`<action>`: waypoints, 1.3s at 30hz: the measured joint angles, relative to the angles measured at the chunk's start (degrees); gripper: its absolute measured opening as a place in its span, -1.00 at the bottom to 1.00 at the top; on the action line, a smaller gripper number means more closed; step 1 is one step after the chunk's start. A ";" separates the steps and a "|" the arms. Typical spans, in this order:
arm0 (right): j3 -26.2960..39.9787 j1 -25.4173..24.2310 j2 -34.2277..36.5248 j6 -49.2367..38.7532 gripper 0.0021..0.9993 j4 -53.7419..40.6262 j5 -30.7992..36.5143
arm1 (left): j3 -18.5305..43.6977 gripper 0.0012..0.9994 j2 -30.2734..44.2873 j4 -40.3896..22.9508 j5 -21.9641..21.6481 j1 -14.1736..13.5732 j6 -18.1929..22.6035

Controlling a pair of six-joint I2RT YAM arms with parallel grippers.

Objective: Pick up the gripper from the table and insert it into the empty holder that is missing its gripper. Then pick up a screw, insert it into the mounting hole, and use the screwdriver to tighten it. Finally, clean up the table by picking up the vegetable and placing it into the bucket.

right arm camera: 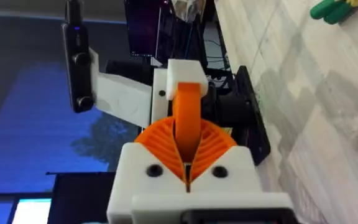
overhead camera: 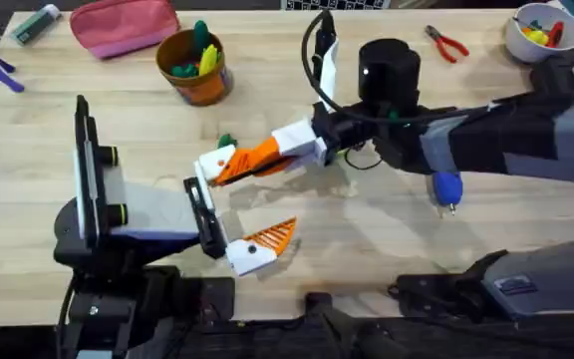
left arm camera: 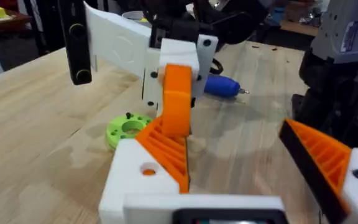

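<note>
Matt pale wood table (overhead camera: 387, 239); ribbed orange plastic gripper (right arm camera: 188, 118).

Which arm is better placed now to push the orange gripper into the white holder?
The right arm, probably. Its gripper is shut on the orange gripper, already at the holder. The left gripper is open, holding nothing.

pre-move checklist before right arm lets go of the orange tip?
1. Right gripper shut on the gripper: ok.
2. Gripper lined up with the holder and touching it: ok.
3. Gripper fully seated in the holder: cannot tell, the joint is hidden.
4. Left gripper open, its other finger well away from the holder: ok.
5. Screwdriver lying free on the table under the right arm: ok. Screw: cannot tell where it is.
6. Vegetable in the bucket: not ok, it lies on the table.
</note>
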 joint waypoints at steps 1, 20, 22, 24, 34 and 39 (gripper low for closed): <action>0.02 0.06 0.00 0.02 -0.98 0.07 0.33 | 0.00 0.97 -0.01 0.00 -0.07 0.00 0.00; 0.33 1.44 0.00 0.42 -0.99 0.35 3.53 | 0.00 0.97 0.00 0.02 -0.28 0.20 -0.04; 0.33 1.44 0.00 0.42 -0.99 0.34 3.53 | 0.00 0.97 -0.01 0.02 -0.28 0.20 -0.04; 0.33 1.44 0.00 0.42 -0.99 0.34 3.53 | 0.00 0.97 0.00 0.02 -0.26 0.20 -0.04; 0.33 1.44 0.00 0.42 -0.99 0.34 3.53 | 0.00 0.97 -0.01 0.02 -0.26 0.20 -0.04; 0.33 1.44 0.00 0.56 -0.95 0.32 3.53 | 0.00 0.97 -0.01 0.02 -0.29 0.20 -0.04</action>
